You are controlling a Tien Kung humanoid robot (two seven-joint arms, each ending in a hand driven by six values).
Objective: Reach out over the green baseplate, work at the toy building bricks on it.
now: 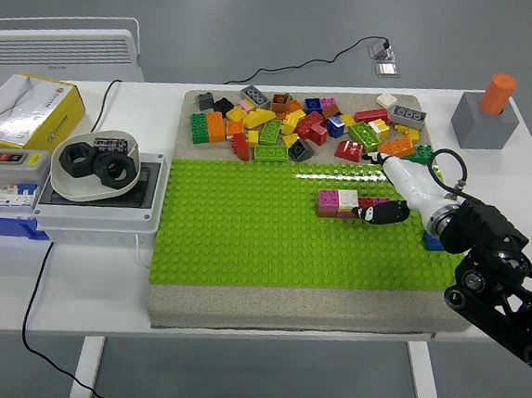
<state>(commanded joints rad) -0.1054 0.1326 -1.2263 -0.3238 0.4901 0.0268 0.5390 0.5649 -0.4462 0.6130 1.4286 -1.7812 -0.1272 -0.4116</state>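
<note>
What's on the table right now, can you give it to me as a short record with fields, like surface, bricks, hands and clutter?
surface: green baseplate on a grey mat
built bricks: pink and white bricks on the baseplate
loose bricks: mixed pile behind the baseplate
right hand: right hand over the baseplate, just right of the built bricks
left hand: not in view
left clutter: bowl of black nuts, yellow box

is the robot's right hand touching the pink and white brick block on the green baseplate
Cannot tell. In the head view the right hand's dark fingertips sit right beside the pink and white brick block on the green baseplate, with no plain gap or contact visible.
</note>
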